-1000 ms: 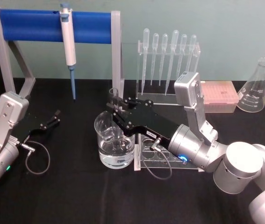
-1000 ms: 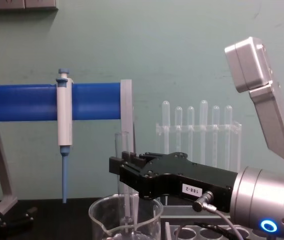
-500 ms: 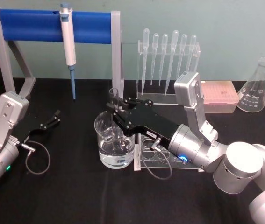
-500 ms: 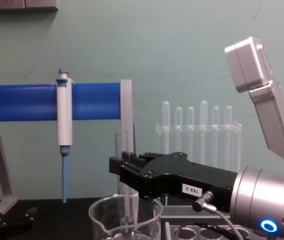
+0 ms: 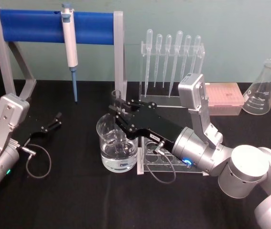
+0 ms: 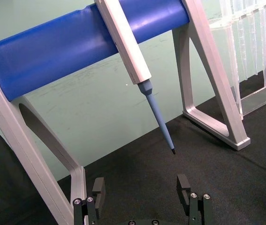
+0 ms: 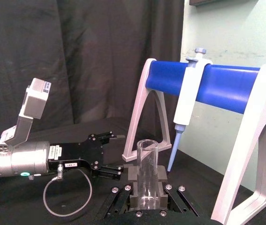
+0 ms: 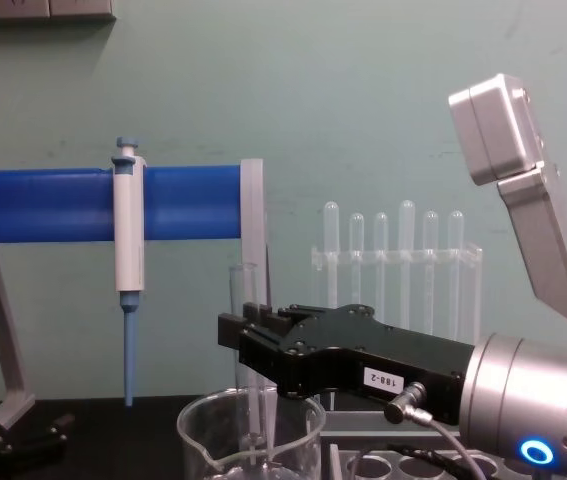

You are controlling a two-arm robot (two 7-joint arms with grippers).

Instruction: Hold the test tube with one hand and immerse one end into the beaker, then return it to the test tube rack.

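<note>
Black bench (image 5: 78, 200): right black gripper (image 5: 117, 109) pinching clear glass test tube (image 8: 244, 288) inside wide glass beaker (image 5: 104, 143) (left gripper (image 6: 141, 186) idle, fingers spread); sideways withdrawal risks rim strike.

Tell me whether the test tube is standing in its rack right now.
No, the right gripper holds the test tube upright with its lower end inside the beaker.

Beaker (image 5: 117, 145) sat mid-table, test tube rack (image 5: 168, 165) just beside it on the right. Test tube (image 8: 245, 285) stood upright in the beaker, in the right gripper (image 5: 117, 110). Pipettor stand (image 5: 54, 26) behind-left, pipette stand (image 5: 171, 98) behind-right, flask (image 5: 262, 88) far right. Left gripper (image 5: 56, 119) well left.
</note>
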